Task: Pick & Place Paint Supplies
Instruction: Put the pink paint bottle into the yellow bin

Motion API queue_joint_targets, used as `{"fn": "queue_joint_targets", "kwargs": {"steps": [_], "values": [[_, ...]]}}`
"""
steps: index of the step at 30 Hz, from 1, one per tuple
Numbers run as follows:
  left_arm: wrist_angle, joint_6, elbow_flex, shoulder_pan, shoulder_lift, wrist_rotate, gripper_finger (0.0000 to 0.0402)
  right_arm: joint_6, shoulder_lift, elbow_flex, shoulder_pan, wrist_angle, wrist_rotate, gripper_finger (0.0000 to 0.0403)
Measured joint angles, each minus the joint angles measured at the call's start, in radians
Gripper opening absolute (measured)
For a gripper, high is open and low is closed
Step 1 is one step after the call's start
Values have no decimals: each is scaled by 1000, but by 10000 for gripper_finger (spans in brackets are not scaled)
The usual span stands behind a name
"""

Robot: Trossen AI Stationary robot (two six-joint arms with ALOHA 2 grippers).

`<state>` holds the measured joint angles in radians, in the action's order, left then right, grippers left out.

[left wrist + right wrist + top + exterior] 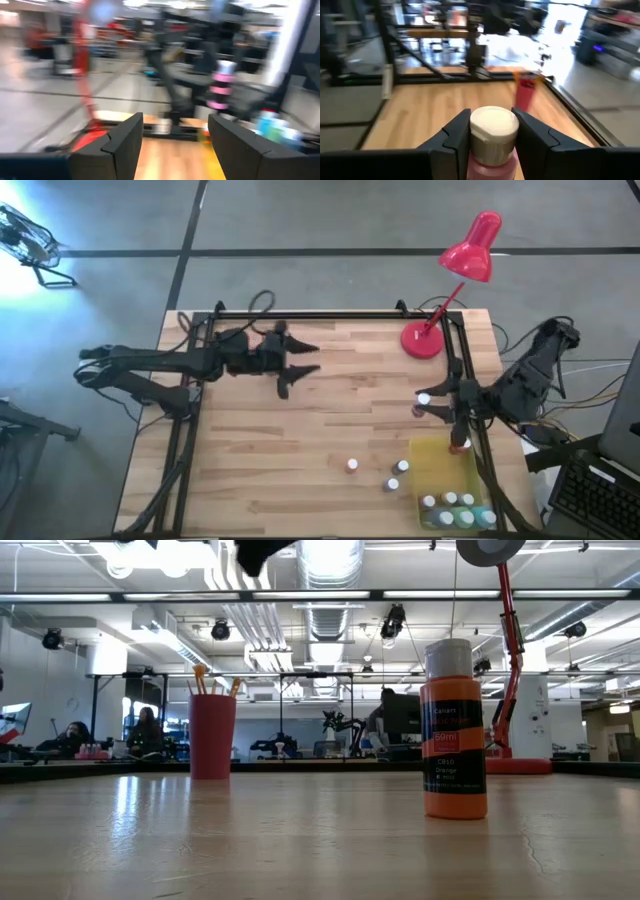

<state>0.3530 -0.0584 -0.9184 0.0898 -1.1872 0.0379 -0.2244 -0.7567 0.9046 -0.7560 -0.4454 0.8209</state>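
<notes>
- Nearest the low camera, orange white-capped paint bottle (455,730) stands upright on the wooden table (300,430); red cylindrical cup (212,735) holds paintbrushes.
- Left gripper (300,360), jaws spread and empty, hangs over the open far-left tabletop.
- Right gripper (432,405) pinches a pink white-capped bottle (492,137) beside the flat yellow tray (440,470), which holds several bottles near the right edge.

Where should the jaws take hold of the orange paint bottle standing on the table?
Grip the orange bottle around its white cap or just below, coming straight down from above. It stands upright with open table around it, and the cap is narrower than the body.
</notes>
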Motion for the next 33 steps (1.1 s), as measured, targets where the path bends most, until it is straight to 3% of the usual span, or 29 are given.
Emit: {"fn": "queue_joint_targets", "kwargs": {"steps": [3, 7, 11, 19, 27, 33], "values": [[13, 1, 62, 0, 57, -119, 229, -136, 1, -18, -91, -76, 171, 114], [30, -1, 109, 0, 107, -159, 229, -302, 0, -36, -177, -166, 286, 114], [29, 5, 124, 0, 123, -162, 229, -399, -10, -47, -223, -233, 301, 114], [29, 20, 124, 0, 123, -163, 229, -436, -65, -48, -330, -254, 257, 114], [28, 7, 124, 0, 123, -163, 229, -895, -147, -88, -446, -530, 345, 114], [28, 8, 125, 0, 123, -163, 229, -1010, -196, -136, -500, -546, 388, 114]]}}
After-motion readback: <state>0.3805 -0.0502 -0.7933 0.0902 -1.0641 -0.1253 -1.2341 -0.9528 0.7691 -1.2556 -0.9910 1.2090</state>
